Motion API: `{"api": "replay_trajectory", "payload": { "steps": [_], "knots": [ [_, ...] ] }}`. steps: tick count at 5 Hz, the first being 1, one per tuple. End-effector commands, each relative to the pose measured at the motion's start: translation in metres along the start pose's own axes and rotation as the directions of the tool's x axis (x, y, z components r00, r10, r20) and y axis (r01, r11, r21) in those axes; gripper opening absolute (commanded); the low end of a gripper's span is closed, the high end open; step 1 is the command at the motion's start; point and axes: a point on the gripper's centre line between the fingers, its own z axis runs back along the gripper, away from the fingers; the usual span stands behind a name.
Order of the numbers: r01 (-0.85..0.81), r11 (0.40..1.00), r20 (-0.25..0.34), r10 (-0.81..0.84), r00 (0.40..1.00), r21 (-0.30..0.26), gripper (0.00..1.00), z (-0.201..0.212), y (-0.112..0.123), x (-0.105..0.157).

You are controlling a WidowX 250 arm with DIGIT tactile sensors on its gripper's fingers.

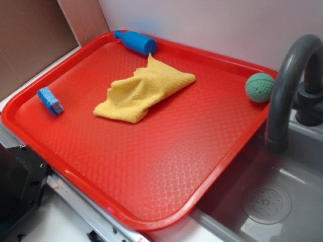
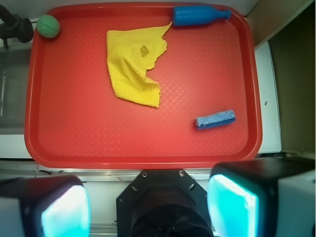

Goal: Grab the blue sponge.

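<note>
The blue sponge (image 1: pixel 50 101) (image 2: pixel 215 119), a small bright-blue block with a pale layer, lies on the red tray (image 1: pixel 151 171) (image 2: pixel 148 143) near its left edge in the exterior view. In the wrist view it sits right of centre, well ahead of my gripper (image 2: pixel 148 210). The gripper stands open with nothing between its teal pads (image 2: pixel 232 207), held high above the tray's near edge. The exterior view does not show the gripper.
A crumpled yellow cloth (image 1: pixel 144 91) (image 2: pixel 134 64) lies mid-tray. A blue bottle-shaped cylinder (image 1: pixel 135 41) (image 2: pixel 200 15) rests at the far rim. A green ball (image 1: pixel 259 87) (image 2: pixel 48 25) sits in a corner by the grey faucet (image 1: pixel 290 85) and sink (image 1: pixel 267 201).
</note>
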Motion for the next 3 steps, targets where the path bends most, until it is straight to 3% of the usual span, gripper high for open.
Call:
{"api": "replay_trajectory", "payload": {
  "steps": [1, 2, 3],
  "knots": [
    [0.0, 1.0, 0.0, 0.0, 1.0, 0.0, 1.0, 0.0, 0.0, 0.0],
    [-0.242, 0.97, 0.106, 0.244, 0.964, -0.032, 1.0, -0.012, 0.026, 0.005],
    [-0.474, 0.879, 0.126, 0.477, 0.87, -0.056, 1.0, -0.032, 0.047, 0.012]
  ]
}}
